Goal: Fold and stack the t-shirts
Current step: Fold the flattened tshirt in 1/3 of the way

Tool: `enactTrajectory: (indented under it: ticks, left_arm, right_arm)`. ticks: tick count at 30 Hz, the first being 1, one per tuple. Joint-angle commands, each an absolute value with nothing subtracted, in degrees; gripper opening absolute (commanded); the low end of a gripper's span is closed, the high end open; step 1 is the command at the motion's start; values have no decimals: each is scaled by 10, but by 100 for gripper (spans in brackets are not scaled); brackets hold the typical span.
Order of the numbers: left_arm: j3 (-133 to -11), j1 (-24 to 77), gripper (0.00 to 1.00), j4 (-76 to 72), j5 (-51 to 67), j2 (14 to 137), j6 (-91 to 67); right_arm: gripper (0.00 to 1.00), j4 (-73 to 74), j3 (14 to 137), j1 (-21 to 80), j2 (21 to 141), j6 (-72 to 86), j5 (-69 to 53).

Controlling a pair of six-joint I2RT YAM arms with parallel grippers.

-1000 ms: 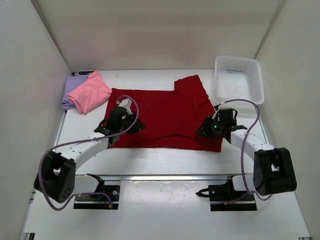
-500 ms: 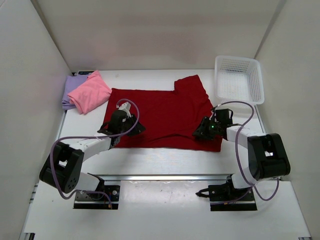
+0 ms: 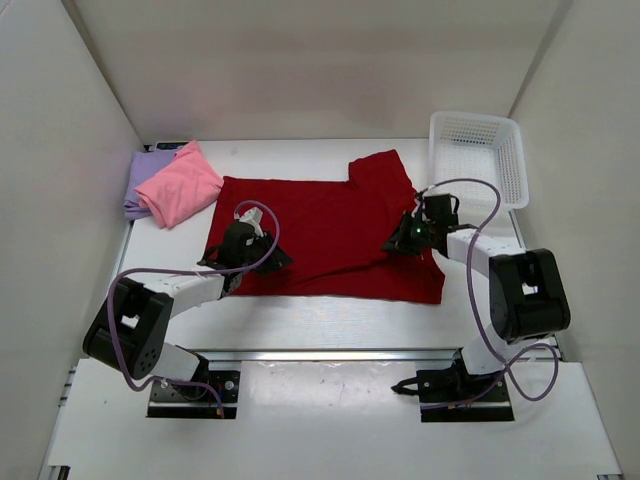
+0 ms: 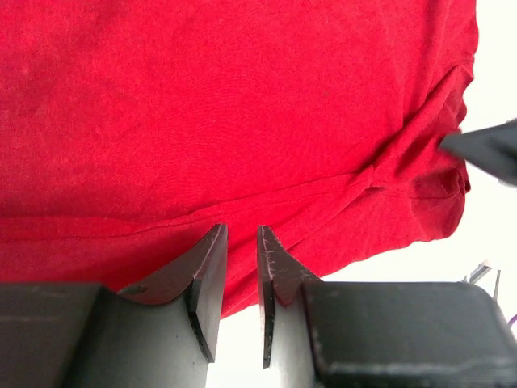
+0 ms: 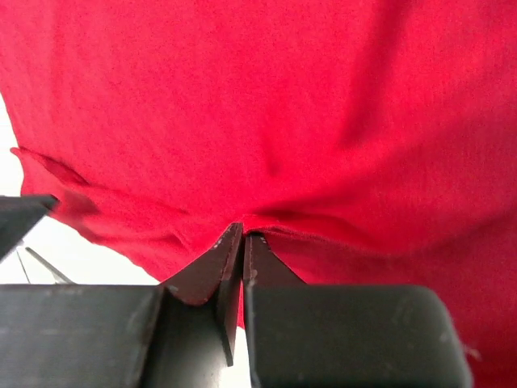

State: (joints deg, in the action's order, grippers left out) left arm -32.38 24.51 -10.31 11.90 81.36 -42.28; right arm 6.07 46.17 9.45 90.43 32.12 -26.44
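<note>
The dark red t-shirt (image 3: 330, 235) lies spread flat in the middle of the table. My left gripper (image 3: 247, 243) hovers over the shirt's near left part. In the left wrist view its jaws (image 4: 242, 230) stand a narrow gap apart at the hem of the red shirt (image 4: 242, 97), with nothing between them. My right gripper (image 3: 410, 236) is on the shirt's right side, below the sleeve. Its jaws (image 5: 243, 230) are shut on a puckered fold of the red shirt (image 5: 266, 97). The pink t-shirt (image 3: 180, 186) lies folded on the lavender t-shirt (image 3: 138, 180) at the back left.
A white lattice basket (image 3: 478, 158) stands at the back right, close to the right arm. White walls enclose the table on three sides. Purple cables loop from both arms over the near part of the table.
My right gripper has moved back and slightly left along the shirt's right side and shut on the fabric. The left gripper has come down toward the shirt.
</note>
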Motion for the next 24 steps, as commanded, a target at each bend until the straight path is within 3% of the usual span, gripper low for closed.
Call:
enactTrajectory:
  ticks: [1,13,16,18,24]
  left_arm:
    - [-322,243,31,-115,125,805,-423]
    - [-308,237,31,-118,119,785,-429]
    - [-308,232,33,-118,119,785,-430]
    - [-307,235,33,-116,118,783,-432]
    - [-304,233,32,-110,113,769,-431]
  right_arm:
    - [0,56,525,98,938,314,-253]
    - [3,71,677,110,1057,321,-248]
    - [15,71,692,118,1070,315,-249]
    - [31,94,709,126,1081,309,-254]
    - [41,112,723,155,1056,272,-215]
